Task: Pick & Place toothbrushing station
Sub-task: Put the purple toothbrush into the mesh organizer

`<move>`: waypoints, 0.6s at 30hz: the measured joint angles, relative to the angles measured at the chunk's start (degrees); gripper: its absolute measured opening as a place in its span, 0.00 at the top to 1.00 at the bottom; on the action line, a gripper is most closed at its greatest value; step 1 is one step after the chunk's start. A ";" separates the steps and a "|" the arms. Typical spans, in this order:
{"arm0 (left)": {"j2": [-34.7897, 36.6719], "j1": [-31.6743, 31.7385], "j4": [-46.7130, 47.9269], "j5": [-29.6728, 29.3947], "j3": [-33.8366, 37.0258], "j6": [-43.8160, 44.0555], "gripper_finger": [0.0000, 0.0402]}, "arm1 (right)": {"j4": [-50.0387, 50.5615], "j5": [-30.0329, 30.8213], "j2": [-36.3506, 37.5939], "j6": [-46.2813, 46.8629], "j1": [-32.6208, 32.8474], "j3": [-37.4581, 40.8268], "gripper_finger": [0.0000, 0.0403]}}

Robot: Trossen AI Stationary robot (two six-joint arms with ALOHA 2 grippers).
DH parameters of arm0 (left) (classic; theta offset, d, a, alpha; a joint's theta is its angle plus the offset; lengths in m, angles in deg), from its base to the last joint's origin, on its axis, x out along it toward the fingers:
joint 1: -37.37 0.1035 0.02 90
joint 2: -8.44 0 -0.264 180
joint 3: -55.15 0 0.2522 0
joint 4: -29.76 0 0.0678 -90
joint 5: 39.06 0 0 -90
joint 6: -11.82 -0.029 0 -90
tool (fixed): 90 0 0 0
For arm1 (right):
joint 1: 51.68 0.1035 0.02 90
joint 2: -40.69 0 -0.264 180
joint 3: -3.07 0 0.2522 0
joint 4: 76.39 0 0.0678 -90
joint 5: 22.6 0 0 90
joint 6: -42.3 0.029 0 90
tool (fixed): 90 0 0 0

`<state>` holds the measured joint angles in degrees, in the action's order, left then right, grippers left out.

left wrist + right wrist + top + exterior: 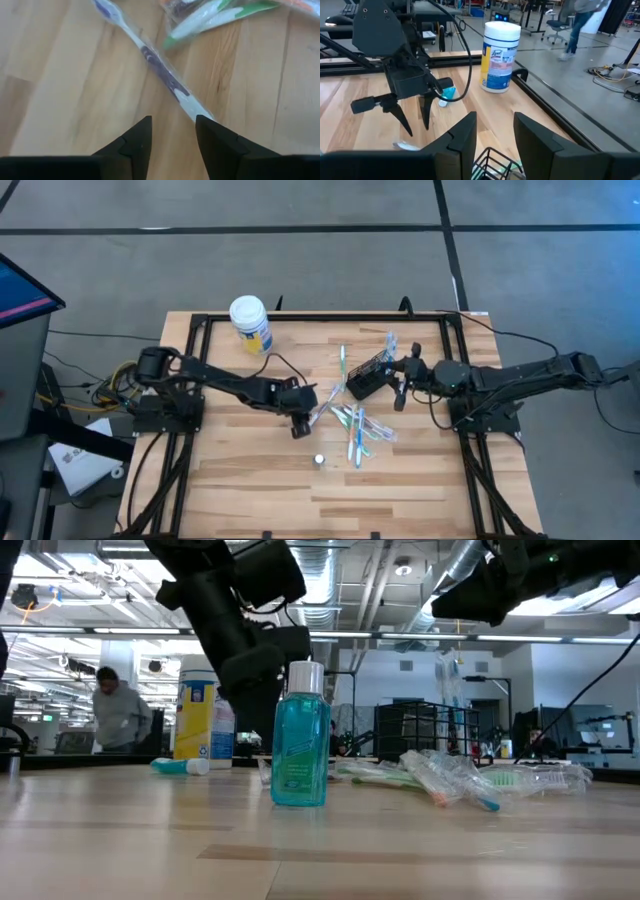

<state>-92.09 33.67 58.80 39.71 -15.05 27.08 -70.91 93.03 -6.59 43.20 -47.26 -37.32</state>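
On the white-lidded wipes canister [501,56] we read "Lysol" in the right wrist view; the smaller print under it is too fine for us to make out, and in the low view the same canister [197,720] shows only blue and yellow patches behind the left arm. The teal bottle [301,735] with a silver cap stands upright in front of the low camera, its label printing too faint to read. The black wire-mesh holder [368,374] lies on the wooden table [250,480], right of centre, with the right gripper [401,392] over its right end; in the right wrist view only a corner of the mesh [492,162] shows between that gripper's fingers [462,137], which stand apart, and we cannot tell whether they touch the wire. The left gripper [300,426] hovers low near the table's middle, its fingers [135,145] spread and empty, with a white-and-purple wrapped toothbrush [150,60] lying just ahead of them. More wrapped toothbrushes [355,425] lie scattered on the table beside the holder, their packaging print illegible. A small teal tube [180,766] lies flat near the canister. A blurred person [118,712] stands in the room behind.
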 joint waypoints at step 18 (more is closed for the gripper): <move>-1.45 -0.22 -0.42 2.71 0.00 4.97 0.54 | 0.18 0.00 0.03 0.14 -0.04 -0.20 0.70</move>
<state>-93.54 33.45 58.38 42.42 -15.05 32.05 -70.73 93.03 -6.56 43.34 -47.30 -37.52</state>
